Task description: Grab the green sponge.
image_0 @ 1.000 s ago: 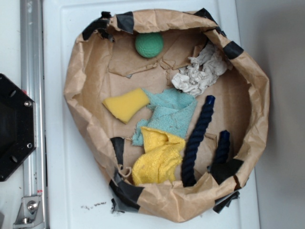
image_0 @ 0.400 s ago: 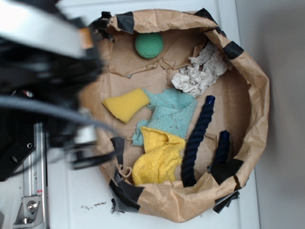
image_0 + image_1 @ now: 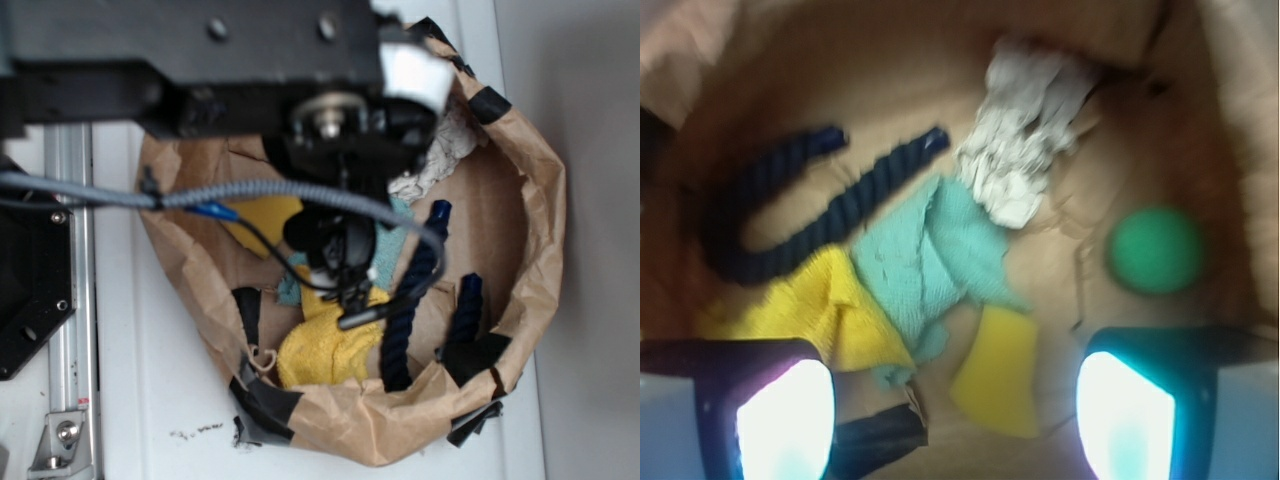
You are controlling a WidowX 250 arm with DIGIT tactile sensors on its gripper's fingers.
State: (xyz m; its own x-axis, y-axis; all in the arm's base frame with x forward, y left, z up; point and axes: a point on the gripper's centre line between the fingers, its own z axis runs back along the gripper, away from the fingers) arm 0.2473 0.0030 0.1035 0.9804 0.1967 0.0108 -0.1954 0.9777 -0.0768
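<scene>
The green sponge (image 3: 1156,250) (a round ball) lies at three o'clock in the wrist view, inside the paper bag (image 3: 520,200), apart from the white rag (image 3: 1020,150) at twelve. The fingers (image 3: 780,420) stand apart, empty, above a yellow sponge (image 3: 1000,375) at six. A teal cloth (image 3: 940,255), yellow towel (image 3: 810,300) and blue rope (image 3: 800,215) lie toward nine.

A white tabletop (image 3: 150,400) with a metal rail (image 3: 72,300) along its left edge.
</scene>
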